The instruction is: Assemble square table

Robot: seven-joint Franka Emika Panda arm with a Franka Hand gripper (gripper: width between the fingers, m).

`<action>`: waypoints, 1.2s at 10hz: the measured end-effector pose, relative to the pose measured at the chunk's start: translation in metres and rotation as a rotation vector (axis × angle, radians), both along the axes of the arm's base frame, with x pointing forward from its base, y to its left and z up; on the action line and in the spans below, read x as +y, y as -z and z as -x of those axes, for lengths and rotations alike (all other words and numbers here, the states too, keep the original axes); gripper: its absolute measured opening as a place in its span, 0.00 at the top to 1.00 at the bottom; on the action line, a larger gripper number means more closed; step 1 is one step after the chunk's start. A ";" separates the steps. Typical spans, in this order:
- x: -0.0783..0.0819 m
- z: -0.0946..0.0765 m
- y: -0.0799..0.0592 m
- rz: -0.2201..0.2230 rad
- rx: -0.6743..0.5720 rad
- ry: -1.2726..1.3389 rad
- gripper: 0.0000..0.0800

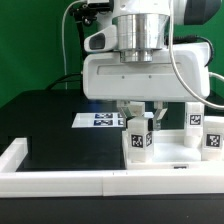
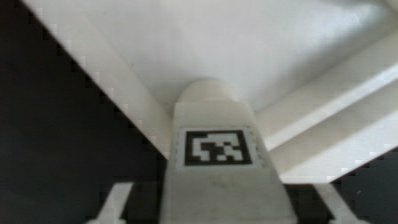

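Black tabletop (image 1: 50, 125), white border wall (image 1: 60, 178) up front | gripper (image 1: 141, 112) clamped on tagged leg block (image 1: 139, 137), upright | marker board (image 1: 103, 120) just behind

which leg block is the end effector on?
The leg block just right of the exterior view's centre, directly under the end effector; its fingers straddle it. The other two stand apart on the right.

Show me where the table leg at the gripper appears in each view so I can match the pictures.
Exterior view: the table leg stands upright just under the gripper, low and right of centre, by the border wall.
Wrist view: the same leg fills the lower centre, running up from between the fingers.
Shared landmark: the black-white tag on the leg.
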State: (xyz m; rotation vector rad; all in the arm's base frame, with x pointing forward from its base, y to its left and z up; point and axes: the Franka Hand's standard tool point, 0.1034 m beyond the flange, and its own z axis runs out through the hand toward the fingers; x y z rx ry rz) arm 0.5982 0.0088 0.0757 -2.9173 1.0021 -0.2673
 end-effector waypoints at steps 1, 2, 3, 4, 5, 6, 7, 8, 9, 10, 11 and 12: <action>0.000 0.000 0.000 -0.026 -0.004 0.126 0.64; 0.001 0.001 0.000 -0.047 -0.005 0.233 0.64; 0.001 0.001 0.000 -0.082 -0.007 0.421 0.64; 0.002 0.001 0.000 -0.099 -0.006 0.503 0.64; 0.002 0.001 0.000 -0.113 -0.005 0.566 0.64; 0.002 0.001 0.000 -0.122 -0.006 0.618 0.64; 0.002 0.001 0.000 -0.128 -0.006 0.637 0.64; 0.001 0.001 0.000 -0.135 -0.007 0.658 0.63; 0.002 0.001 0.000 -0.131 -0.006 0.634 0.63; 0.000 0.001 0.000 -0.113 -0.005 0.539 0.41; 0.001 0.001 0.001 -0.109 -0.001 0.509 0.26; 0.002 0.002 0.002 -0.085 0.001 0.384 0.26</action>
